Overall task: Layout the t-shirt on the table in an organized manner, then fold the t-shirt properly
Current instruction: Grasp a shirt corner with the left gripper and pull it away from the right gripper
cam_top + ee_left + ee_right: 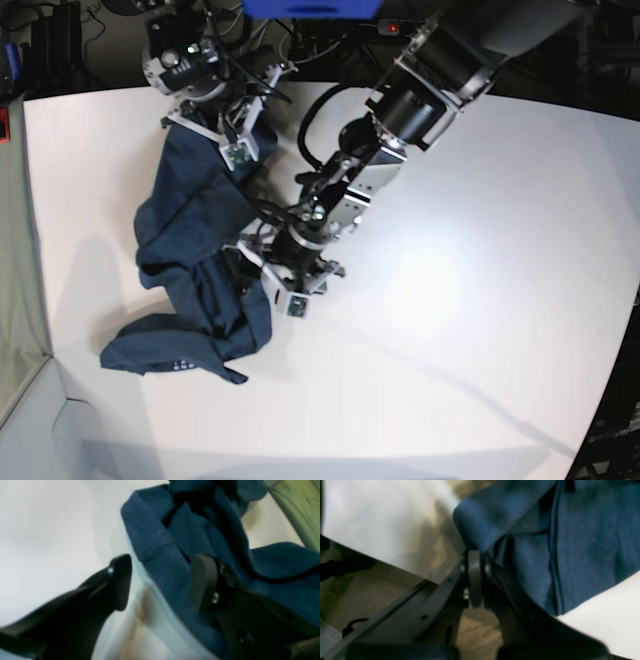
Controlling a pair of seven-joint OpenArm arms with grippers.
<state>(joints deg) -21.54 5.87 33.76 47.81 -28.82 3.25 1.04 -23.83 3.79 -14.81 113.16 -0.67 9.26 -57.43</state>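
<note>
I hold the t-shirt, bunched on the table toward its left side: right gripper pinches a fold, left gripper stands spread around an edge. Layout unfinished, I judge; folding not begun.

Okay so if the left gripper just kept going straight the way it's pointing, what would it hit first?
Most likely the t-shirt. The left gripper has its jaws apart, and a blue fold lies right between and ahead of them, over the table. The view is blurred, so whether one finger already touches cloth is unclear.
</note>
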